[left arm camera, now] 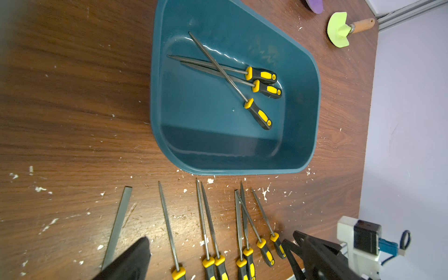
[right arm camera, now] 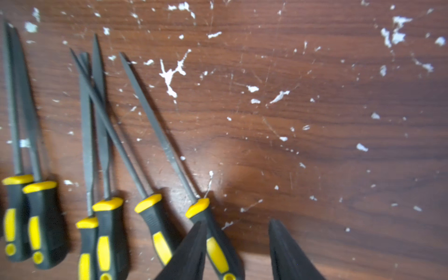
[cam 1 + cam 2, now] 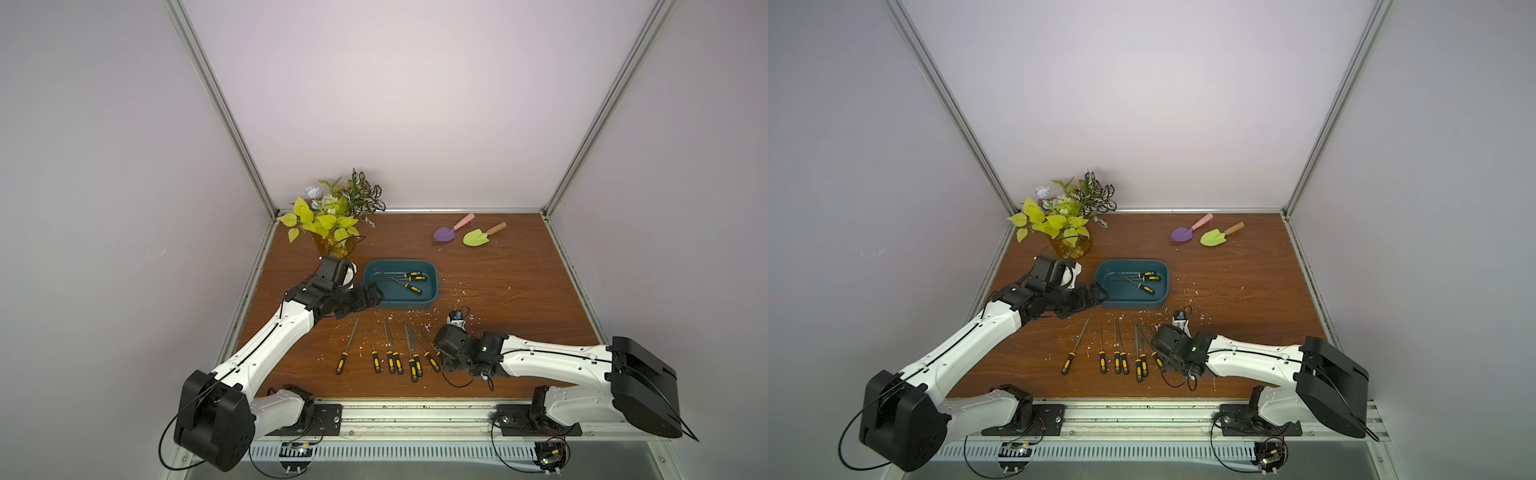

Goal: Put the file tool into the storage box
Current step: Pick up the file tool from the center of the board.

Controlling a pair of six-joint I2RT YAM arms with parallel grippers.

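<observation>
Cable tray [image 3: 395,451], flecked wood tabletop [image 3: 519,299], storage box [image 3: 409,302], lilac walls [image 3: 395,104]

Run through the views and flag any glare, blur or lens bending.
In both top views the frame posts splay, a wide-angle look, and the back wall is brightest centrally; left wrist view: sharp, glare streaks on the storage box floor, one black finger blurred; right wrist view: soft throughout, a glare patch on the table.
</observation>
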